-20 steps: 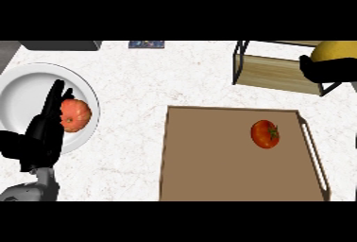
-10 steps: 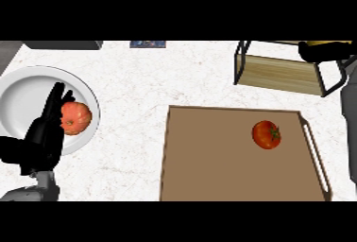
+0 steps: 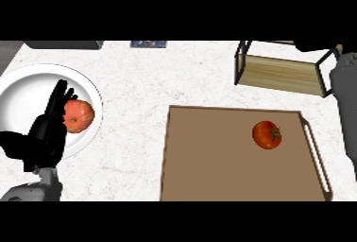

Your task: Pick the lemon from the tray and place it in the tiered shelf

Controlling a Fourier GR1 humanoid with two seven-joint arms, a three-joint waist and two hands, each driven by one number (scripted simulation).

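Observation:
The tiered shelf [image 3: 279, 73], a black wire frame with a wooden board, stands at the back right. My right forearm [image 3: 343, 90] runs up the right edge. My right hand [image 3: 314, 46] shows only as a dark shape at the shelf's top, cut by the view's edge. A thin yellowish sliver [image 3: 339, 47] beside it may be the lemon; I cannot tell. The brown tray [image 3: 209, 156] holds one red tomato [image 3: 266, 134]. My left hand [image 3: 45, 134] rests open at the left, fingers straight, over the white plate.
The white plate [image 3: 28, 94] at the left carries an orange-red tomato [image 3: 78, 116] right beside my left fingers. A dark object [image 3: 63, 45] and a small blue item [image 3: 148, 44] lie along the counter's back edge.
My right hand with the yellow lemon has moved up over the shelf, and the lemon has slipped almost out of view. The left hand has stayed put.

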